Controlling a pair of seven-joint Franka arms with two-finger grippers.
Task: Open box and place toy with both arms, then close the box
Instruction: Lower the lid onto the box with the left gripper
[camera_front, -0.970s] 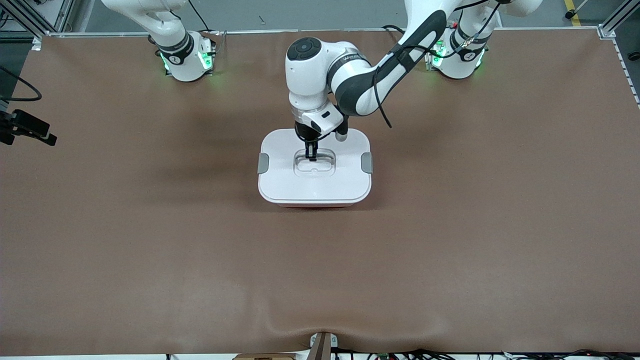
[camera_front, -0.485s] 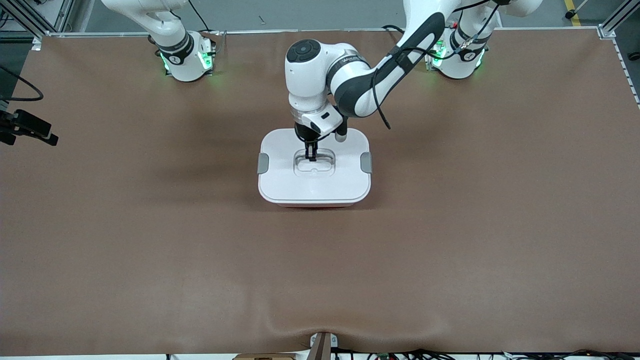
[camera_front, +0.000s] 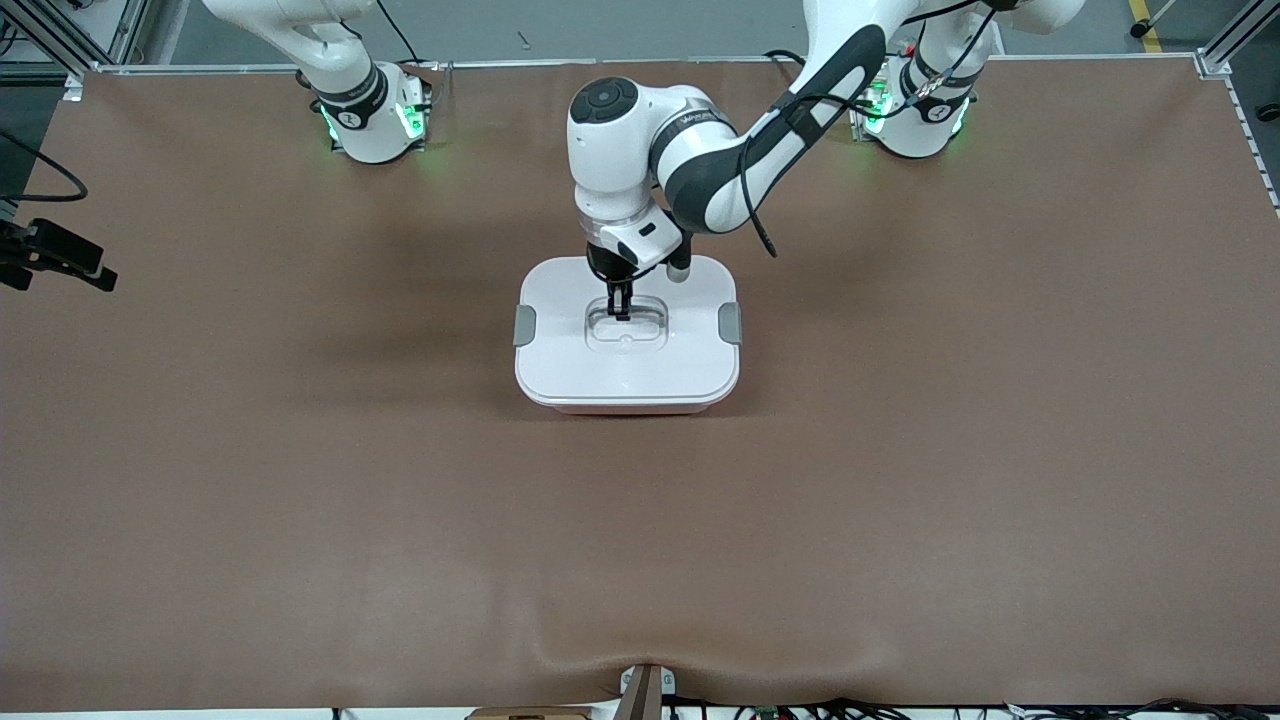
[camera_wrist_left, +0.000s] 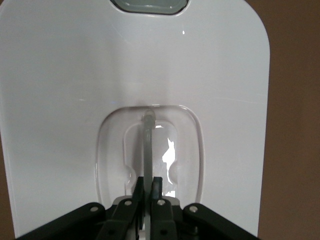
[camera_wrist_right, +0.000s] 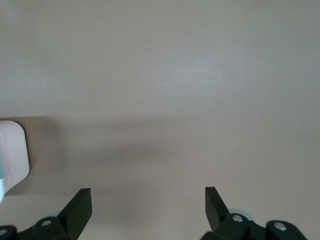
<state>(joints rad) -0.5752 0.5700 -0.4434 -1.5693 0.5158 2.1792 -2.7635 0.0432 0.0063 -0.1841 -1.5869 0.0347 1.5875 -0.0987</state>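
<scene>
The box (camera_front: 628, 372), a pale pink tub under a white lid (camera_front: 560, 290) with two grey side clips (camera_front: 525, 326), stands mid-table. My left gripper (camera_front: 621, 313) reaches straight down into the lid's recess and is shut on the clear handle (camera_wrist_left: 148, 140), which stands upright between the fingers in the left wrist view, where the gripper (camera_wrist_left: 150, 182) is seen. My right gripper (camera_wrist_right: 148, 195) is open and empty over bare table, with a corner of the box (camera_wrist_right: 12, 150) at the edge of its view. The toy is out of view.
The brown table mat (camera_front: 900, 450) spreads wide around the box. My right gripper with its cable (camera_front: 55, 260) juts in at the right arm's end of the table. The arm bases (camera_front: 375, 115) stand along the table's top edge.
My left gripper and the lid have shifted slightly toward the robot bases and the right arm's end; more of the pink tub shows under the lid's near edge.
</scene>
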